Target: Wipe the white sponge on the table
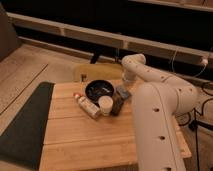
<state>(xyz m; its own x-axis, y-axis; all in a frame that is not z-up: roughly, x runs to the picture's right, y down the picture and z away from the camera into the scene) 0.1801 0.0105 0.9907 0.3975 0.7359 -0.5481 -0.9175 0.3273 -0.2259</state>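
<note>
The rear is a dark wall (100,12) crossed by a pale horizontal ledge (65,31). The floor (30,67) is light-toned. A dark grey mat (25,125) lies at left. A yellowish seat (97,72) stands mid-scene. Thin cables (176,57) hang at right. Lighting is dim and warm.

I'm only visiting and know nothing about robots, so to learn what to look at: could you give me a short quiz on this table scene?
1. True or false: the dark mat covers the whole table.
2. Where is the gripper? A) over the mat; B) low over the table, just right of the black bowl in the picture; C) off the table, above the floor.
3. Fill in: the bottle beside the white cup is ____ (upright / lying on its side).
Key: 1 false; 2 B; 3 lying on its side.
</note>
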